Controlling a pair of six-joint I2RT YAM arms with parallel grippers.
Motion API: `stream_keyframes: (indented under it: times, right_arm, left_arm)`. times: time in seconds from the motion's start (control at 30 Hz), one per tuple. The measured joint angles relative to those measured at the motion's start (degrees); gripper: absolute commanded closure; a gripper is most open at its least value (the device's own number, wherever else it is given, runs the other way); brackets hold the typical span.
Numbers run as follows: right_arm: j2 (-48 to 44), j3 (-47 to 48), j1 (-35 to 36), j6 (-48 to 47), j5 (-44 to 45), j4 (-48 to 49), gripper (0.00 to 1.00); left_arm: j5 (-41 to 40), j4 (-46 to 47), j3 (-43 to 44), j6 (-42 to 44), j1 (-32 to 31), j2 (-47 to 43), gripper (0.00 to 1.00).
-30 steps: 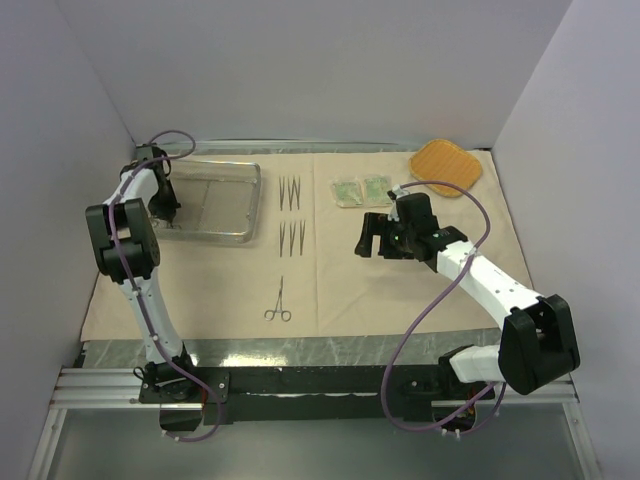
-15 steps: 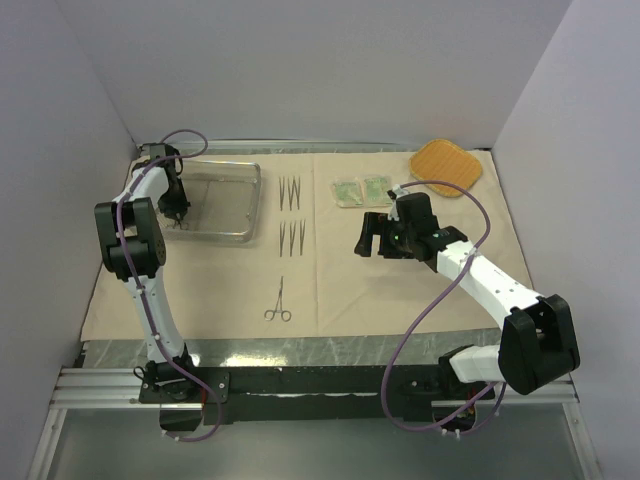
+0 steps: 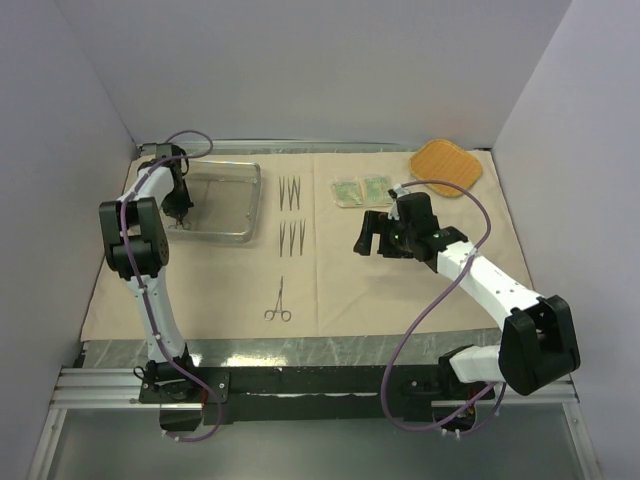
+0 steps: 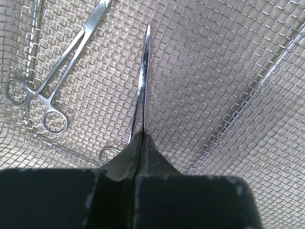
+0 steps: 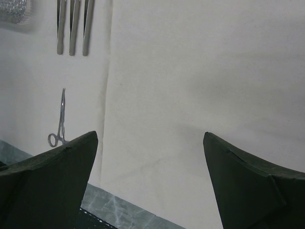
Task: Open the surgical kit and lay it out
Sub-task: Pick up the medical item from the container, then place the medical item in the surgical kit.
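The left claw (image 4: 138, 141) was clamped shut on a slim steel instrument (image 4: 144, 71) inside the rectangular steel wire-mesh tray (image 4: 228, 57), at the far left of the large beige wrapping cloth (image 3: 400, 290) — its long axis running straight out from the claw, tip leading. Ring-handled steel forceps (image 4: 47, 95) lay on the mesh just beside it. The right claw (image 5: 148, 136) hung wide open over bare cloth, well apart — the lift looked the left arm's to make.
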Motion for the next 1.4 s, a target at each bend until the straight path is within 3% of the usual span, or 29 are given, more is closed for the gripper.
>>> stream_keyframes:
  times: [0.33,0.6,0.8,1.03,1.4]
  right_arm:
    - [-2.6,-0.31,0.0,0.24,0.31,0.15,0.0]
    - [-5.73,-0.31,0.0,0.22,1.29,-0.26,0.0]
    - [-8.46,-0.31,0.0,-0.04,2.4,-1.27,0.0]
    - [-12.13,-0.44,0.0,-0.02,4.09,-2.12,0.0]
    - [-18.93,-6.67,0.0,2.43,10.51,-3.98,0.0]
  left_arm:
    - [-1.03,-2.82,2.4,-0.11,-1.55,-2.21,0.99]
    - [-2.78,-4.26,6.95,-1.46,-7.63,-12.94,0.99]
    - [-7.23,-7.61,7.32,-7.41,-16.85,-18.73,0.99]
    - [-11.93,-13.42,0.7,-21.07,-33.07,-23.41,0.99]
    - [-13.6,-22.14,-4.5,-41.53,-55.25,-21.79,0.99]
